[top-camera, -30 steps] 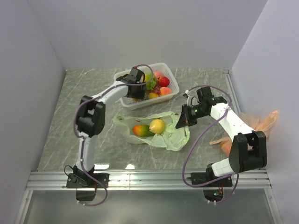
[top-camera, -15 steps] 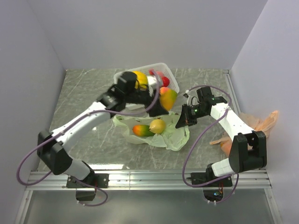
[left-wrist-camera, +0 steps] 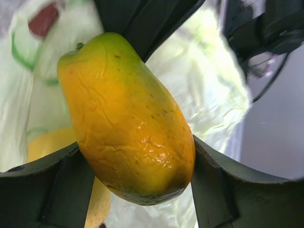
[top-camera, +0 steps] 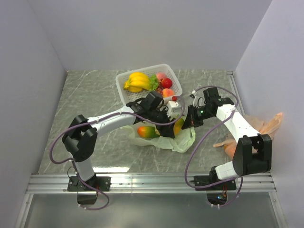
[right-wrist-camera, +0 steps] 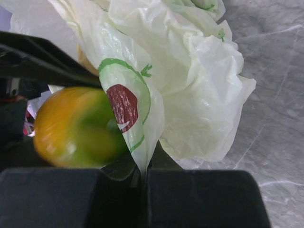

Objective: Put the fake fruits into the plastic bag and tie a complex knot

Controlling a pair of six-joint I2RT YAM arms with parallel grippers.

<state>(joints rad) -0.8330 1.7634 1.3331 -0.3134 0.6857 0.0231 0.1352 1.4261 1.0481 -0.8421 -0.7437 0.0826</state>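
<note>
Between the left fingers [left-wrist-camera: 57, 190], the mango [left-wrist-camera: 126, 118] slants lengthwise, stem end outermost

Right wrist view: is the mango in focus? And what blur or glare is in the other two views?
Right wrist view: the mango is soft, the plastic bag with its print is sharp. Left wrist view: the mango is sharp with small highlights, the bag behind it blurred and washed out. Top external view: bright reflections on the table near its front edge.

A lab test cell: bare white walls [top-camera: 152, 33] box in a marble-look counter [top-camera: 90, 99] edged by an aluminium rail [top-camera: 152, 183].
</note>
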